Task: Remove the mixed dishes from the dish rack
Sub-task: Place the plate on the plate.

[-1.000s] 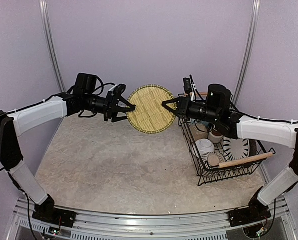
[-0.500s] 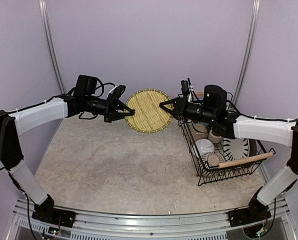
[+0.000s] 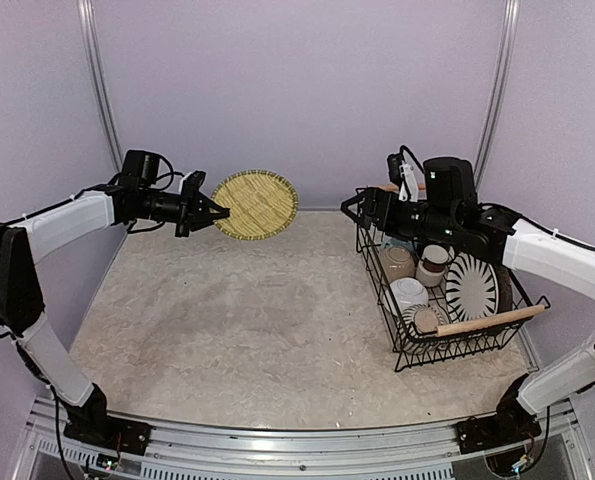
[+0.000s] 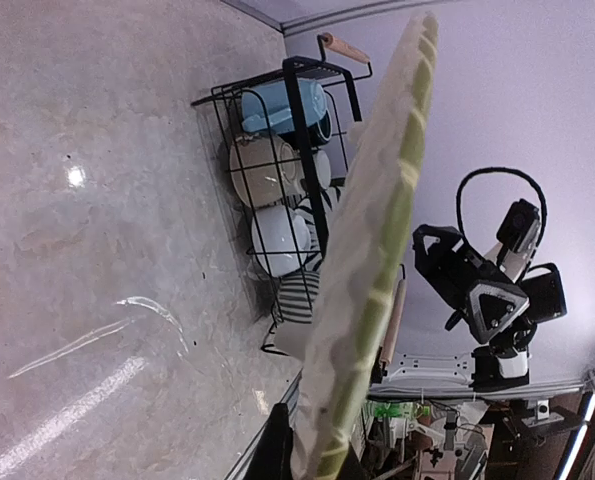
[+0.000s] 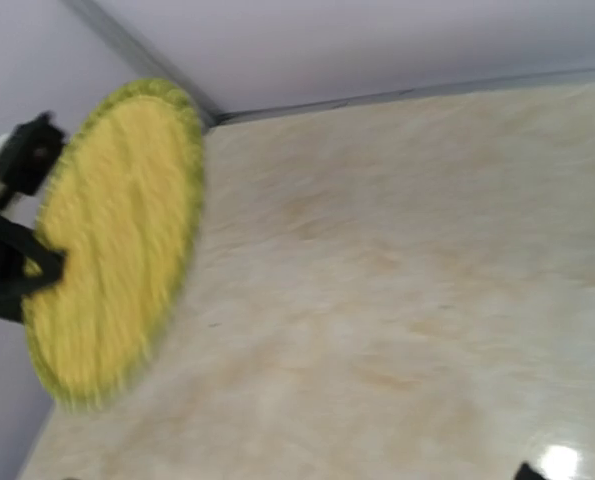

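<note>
Holding a striped plate (image 3: 470,285), bowls (image 3: 409,293) and mugs (image 3: 435,262), the dish rack (image 3: 455,345) stood by the wide-open right gripper (image 3: 357,207); left gripper (image 3: 217,211) pinched a woven tray (image 3: 257,204).

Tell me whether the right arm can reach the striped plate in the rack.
Probably yes: the right end effector is open and empty at the dish rack's far end, and the striped plate stands upright with its rim exposed.

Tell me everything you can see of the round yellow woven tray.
The round yellow woven tray looks like flat basketwork with a greenish bound rim. It hangs in the air over the far left of the table, tilted nearly on edge. Only the left pincer touches it, shut on its left rim.
</note>
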Motion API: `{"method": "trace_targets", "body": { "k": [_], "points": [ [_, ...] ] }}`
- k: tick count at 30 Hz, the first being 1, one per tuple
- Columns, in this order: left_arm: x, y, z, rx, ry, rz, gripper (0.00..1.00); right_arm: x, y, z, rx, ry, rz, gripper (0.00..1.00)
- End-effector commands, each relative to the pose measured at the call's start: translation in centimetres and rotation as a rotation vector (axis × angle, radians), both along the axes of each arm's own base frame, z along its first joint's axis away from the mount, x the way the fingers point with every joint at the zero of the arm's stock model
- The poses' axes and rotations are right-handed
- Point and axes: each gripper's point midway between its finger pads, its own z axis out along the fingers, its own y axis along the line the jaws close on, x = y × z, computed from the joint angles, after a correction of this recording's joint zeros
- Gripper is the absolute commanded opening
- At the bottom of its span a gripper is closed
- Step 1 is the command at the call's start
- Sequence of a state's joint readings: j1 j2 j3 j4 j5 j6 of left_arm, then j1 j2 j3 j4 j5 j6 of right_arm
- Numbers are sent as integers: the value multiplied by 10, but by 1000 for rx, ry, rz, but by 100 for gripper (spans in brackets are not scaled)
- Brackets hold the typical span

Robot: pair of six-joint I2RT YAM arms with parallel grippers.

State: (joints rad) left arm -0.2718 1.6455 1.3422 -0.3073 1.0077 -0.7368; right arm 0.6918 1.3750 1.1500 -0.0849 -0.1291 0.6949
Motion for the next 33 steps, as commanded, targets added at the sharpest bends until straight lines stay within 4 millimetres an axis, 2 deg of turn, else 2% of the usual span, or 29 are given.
{"method": "trace_targets", "body": {
  "k": [1,8,13,22,26,31,33],
  "points": [
    [35,44,-8,24,36,134,0,-9,-46,3,-162,-33,-135,91],
    [86,134,-69,76,207,369,0,-19,-79,12,-208,-76,-223,92],
    [104,170,-109,139,283,459,0,-24,-89,16,-221,-99,-243,92],
    [117,186,-167,201,370,476,0,-29,-98,14,-243,-107,-254,92],
    [117,189,-184,226,401,475,1,-31,-105,12,-255,-106,-269,92],
    [118,191,-196,239,425,476,11,-35,-110,10,-259,-107,-280,92],
    [119,194,-199,254,428,483,24,-36,-113,10,-263,-106,-287,92]
  ]
}}
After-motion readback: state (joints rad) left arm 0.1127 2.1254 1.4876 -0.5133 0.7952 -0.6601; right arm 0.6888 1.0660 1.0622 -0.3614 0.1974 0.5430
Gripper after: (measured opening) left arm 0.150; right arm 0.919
